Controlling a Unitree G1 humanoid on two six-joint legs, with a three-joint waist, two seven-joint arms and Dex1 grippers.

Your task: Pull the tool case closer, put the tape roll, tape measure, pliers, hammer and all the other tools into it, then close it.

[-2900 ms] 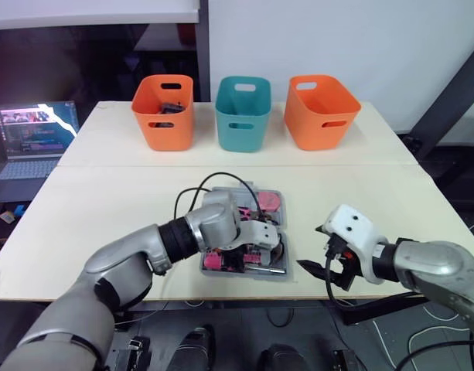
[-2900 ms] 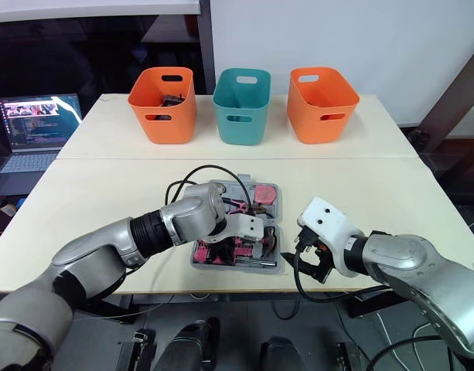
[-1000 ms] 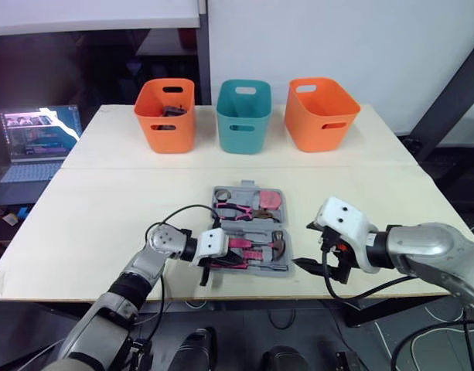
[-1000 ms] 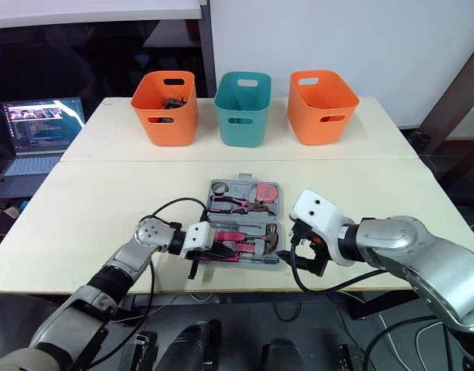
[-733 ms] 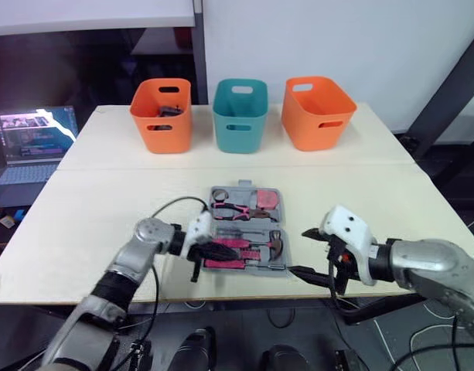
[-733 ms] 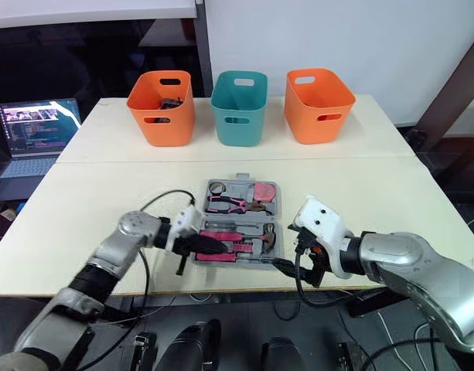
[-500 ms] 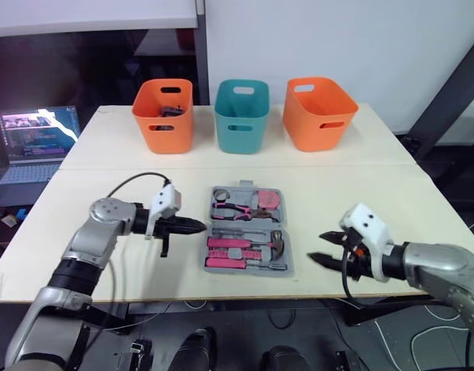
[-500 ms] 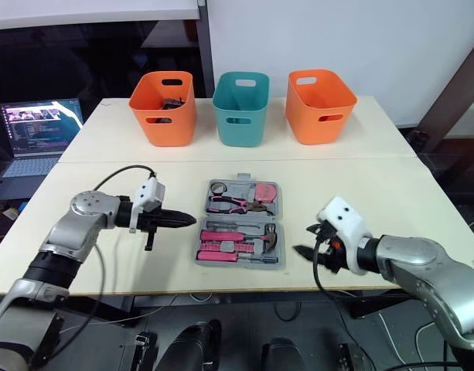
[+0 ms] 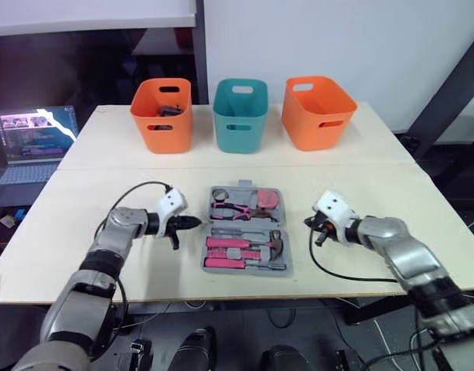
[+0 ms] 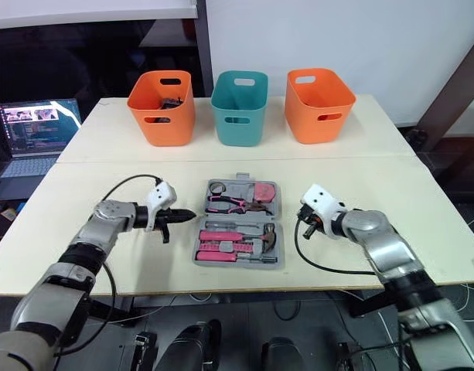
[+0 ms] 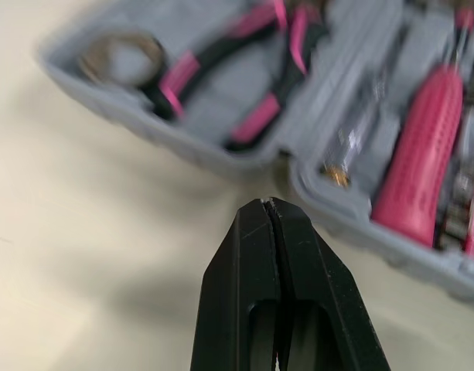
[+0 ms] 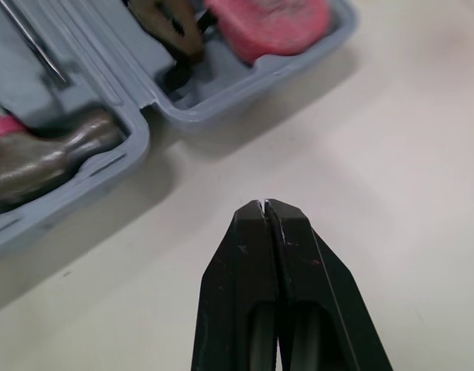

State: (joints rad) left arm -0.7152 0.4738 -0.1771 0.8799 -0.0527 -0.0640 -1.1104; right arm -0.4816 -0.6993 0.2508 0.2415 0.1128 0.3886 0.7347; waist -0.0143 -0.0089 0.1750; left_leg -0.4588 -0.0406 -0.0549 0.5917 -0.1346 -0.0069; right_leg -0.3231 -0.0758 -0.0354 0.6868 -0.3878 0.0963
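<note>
The left gripper (image 9: 195,223) and right gripper (image 9: 307,222) are flanking the open tool case (image 9: 248,271) (tools (image 9: 235,243) loaded), each pinched together, empty.

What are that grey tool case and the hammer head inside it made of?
The grey tool case looks like moulded plastic with a matt finish: rounded walls and recesses shaped to each tool. The brownish hammer head seems metal, dull with a faint sheen; which metal is unclear.

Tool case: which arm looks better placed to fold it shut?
Probably left. The left gripper, shut, points straight at the middle seam of the tool case from close by. The right gripper, also shut, sits slightly farther off the opposite side, aimed at bare table.
</note>
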